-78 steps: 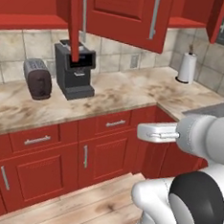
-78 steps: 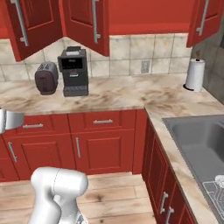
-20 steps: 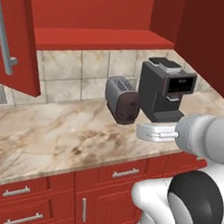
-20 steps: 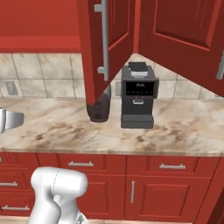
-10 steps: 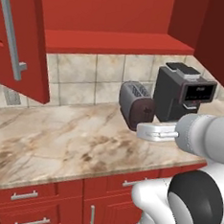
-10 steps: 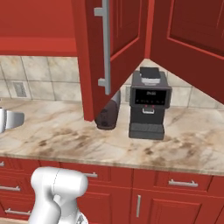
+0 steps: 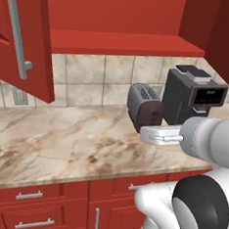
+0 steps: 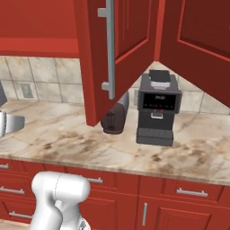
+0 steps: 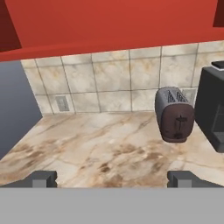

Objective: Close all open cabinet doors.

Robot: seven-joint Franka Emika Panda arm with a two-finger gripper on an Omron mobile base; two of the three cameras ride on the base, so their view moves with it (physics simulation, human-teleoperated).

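From my remote seat, much was cut off. In the left base view one open cabinet door (image 7: 22,39) swung out at the upper left, its top and left side beyond the frame, its long grey bar handle (image 7: 18,29) running off the top. In the right base view a glossy red door (image 8: 117,54) stood edge-on toward me, hiding part of the toaster (image 8: 114,117) behind its lower corner; a second open door (image 8: 197,45) angled away at the upper right, cropped by the frame, and I could not see its handle.

The hand (image 9: 111,178) showed as two small dark fingertips (image 9: 41,177) set wide apart with nothing between them, hovering above the counter (image 9: 87,153). In the left base view the white wrist blocked the lower front of the coffee machine (image 7: 194,96).

The counter was veined beige-brown marble, the backsplash (image 9: 113,83) square stone tiles with an outlet plate (image 9: 61,103). The toaster was rounded, dark grey metal; the coffee machine boxy and black, cropped at the hand view's right edge. Below ran red drawer fronts (image 7: 30,197) with short horizontal handles.
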